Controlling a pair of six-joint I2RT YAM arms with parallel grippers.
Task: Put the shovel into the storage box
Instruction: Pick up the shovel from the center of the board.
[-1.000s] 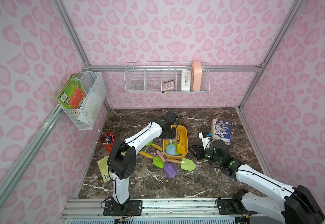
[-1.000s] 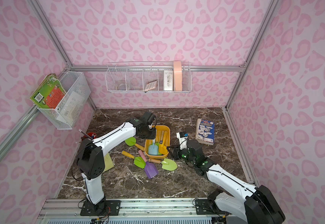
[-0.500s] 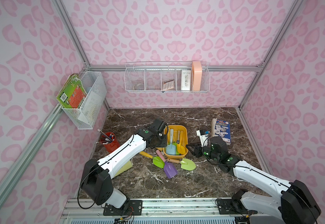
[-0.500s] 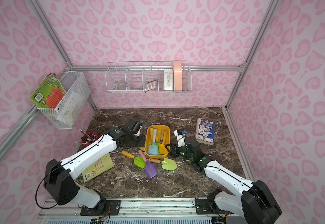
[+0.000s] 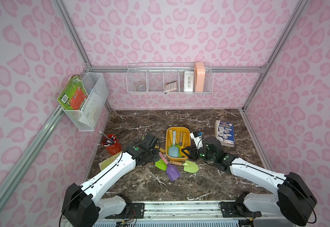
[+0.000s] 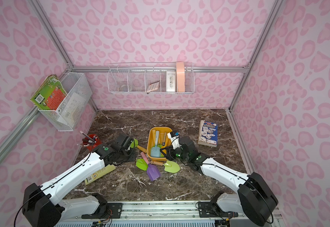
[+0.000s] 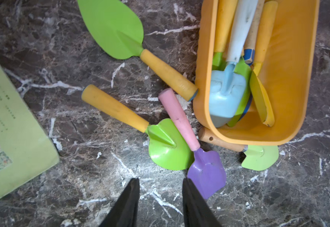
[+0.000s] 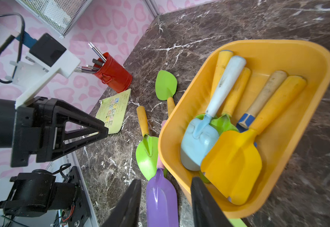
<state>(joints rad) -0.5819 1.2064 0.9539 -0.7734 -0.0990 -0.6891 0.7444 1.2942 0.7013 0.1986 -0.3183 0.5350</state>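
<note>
Storage box: yellow-orange tub (image 5: 187, 137) at the centre of the frame in both top views, standing flat on the marble table (image 5: 199, 182), long axis running away from me.
Shovels already in: light-blue shovel (image 7: 226, 94) uppermost, with the yellow shovel (image 8: 233, 163) and green ones beside it. The tub's floor is largely covered.
Shovels not yet in: four, lying left of and just below the tub in a top view.
- The purple shovel (image 5: 172, 171) has its pink handle lying across the blade of the round green shovel (image 7: 168, 149).
- The leaf-bladed green shovel (image 7: 115, 29) has its handle end at the tub's wall.
- The wooden-handled shovel (image 5: 191, 166) has its handle against or under the tub's near end; I cannot tell which.
My left claw (image 7: 161, 183): jaws moderately parted, empty, over bare marble just beside the purple blade.
My right claw (image 8: 166, 181): jaws parted, gripping nothing, at the tub's lower right corner in the top views.
Surroundings: red pen cup (image 5: 112, 144) left of centre, green booklet (image 7: 8, 127) under my left arm, book (image 5: 225, 133) right of the tub.
Hazard 1: lifting the purple shovel could drag the green blade beneath it, since the two touch.
Hazard 2: pulling the wooden handle could tip or shove the tub.
Hazard 3: another shovel may ride high on the crowded pile and hang over the rim.
Hazard 4: my claws flank one small cluster, so reaching together risks a collision.
</note>
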